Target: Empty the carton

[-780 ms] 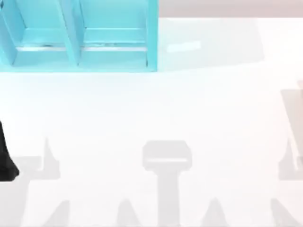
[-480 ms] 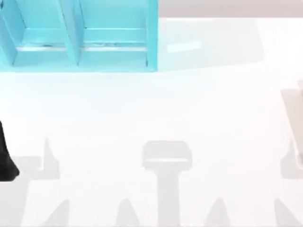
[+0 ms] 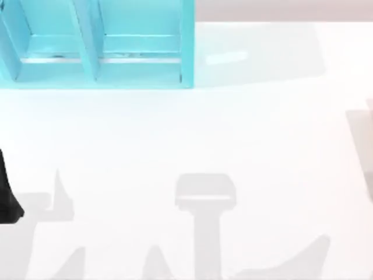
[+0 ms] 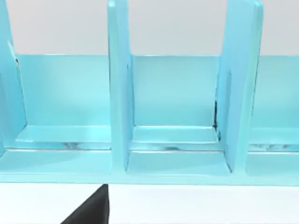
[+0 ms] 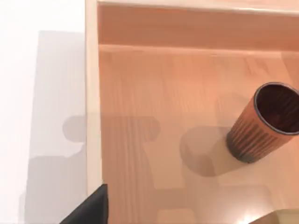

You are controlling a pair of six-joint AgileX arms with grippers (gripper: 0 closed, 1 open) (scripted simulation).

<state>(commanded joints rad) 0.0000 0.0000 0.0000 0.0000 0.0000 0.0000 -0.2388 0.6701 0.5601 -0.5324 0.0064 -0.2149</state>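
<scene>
The carton [image 5: 91,93] is an open box of light wood, seen from above in the right wrist view. Inside it stands a brown ribbed cup [image 5: 261,123] on the carton's floor, near one side. The edge of a pale object [image 5: 280,217] shows at the frame's border, also inside the carton. My right gripper hangs above the carton near its rim, with a black corner of its body [image 5: 91,210] showing. My left arm [image 3: 7,198] is parked at the table's left edge, its wrist camera facing the teal shelf.
A teal shelf unit [image 3: 96,46] with upright dividers [image 4: 119,88] stands at the back left of the white table [image 3: 204,134]. Arm shadows lie along the front of the table.
The shadows at the table's front right have merged into one long slanting streak, so my right arm has shifted. The left arm and the shelf have stayed put.
</scene>
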